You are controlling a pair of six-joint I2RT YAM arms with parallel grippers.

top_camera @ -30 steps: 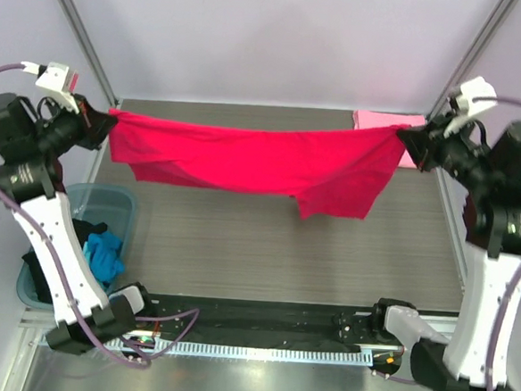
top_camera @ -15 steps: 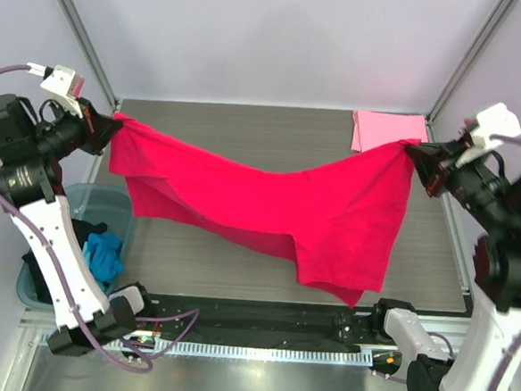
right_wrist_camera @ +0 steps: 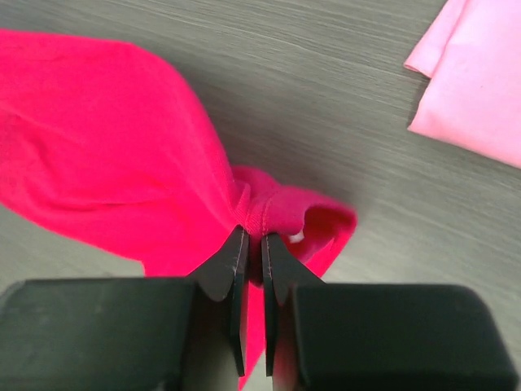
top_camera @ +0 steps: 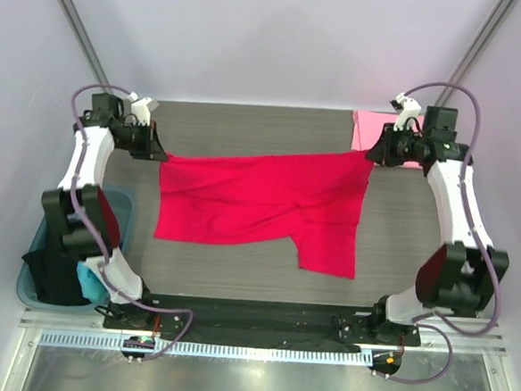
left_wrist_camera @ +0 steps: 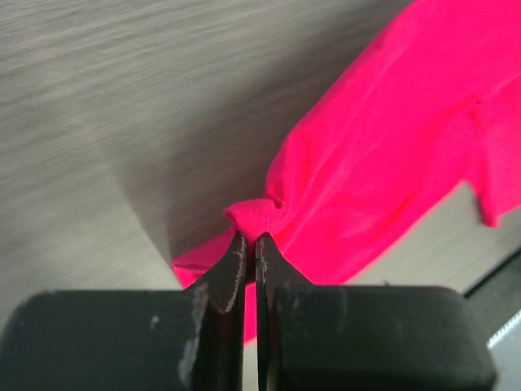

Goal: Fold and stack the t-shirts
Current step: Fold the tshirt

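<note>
While both arms reach toward the far side of the table (top_camera: 247,127), the crimson red t-shirt (top_camera: 260,200) lies spread on the wood-grain top between the two claws, its far edge running from one to the other. The left claw (top_camera: 161,153) is clamped on the shirt's far left corner. Seen from its own wrist, the left claw (left_wrist_camera: 250,240) has its dark fingers (left_wrist_camera: 232,273) pressed nearly together, with a small bunched fold of red cloth poking out just past the tips. The rest of the crimson red t-shirt (left_wrist_camera: 383,147) runs away ahead and to the right.

The right claw (top_camera: 375,157) pinches the opposite far corner. From its wrist, the right claw (right_wrist_camera: 252,236) is likewise narrow, closed on a rolled edge, and the crimson red t-shirt (right_wrist_camera: 106,155) spreads to the left of the fingers. A longer flap of the shirt hangs toward the near edge, nearer the right claw than the left.

The folded light pink t-shirt (top_camera: 372,127) lies just beyond the right claw. In the wrist view the light pink t-shirt (right_wrist_camera: 480,73) sits ahead and to the right of the tips, apart from the red cloth.

Well behind the left claw, a teal bin (top_camera: 126,204) holds black cloth (top_camera: 54,275) and a bit of bright blue cloth (top_camera: 85,277).
</note>
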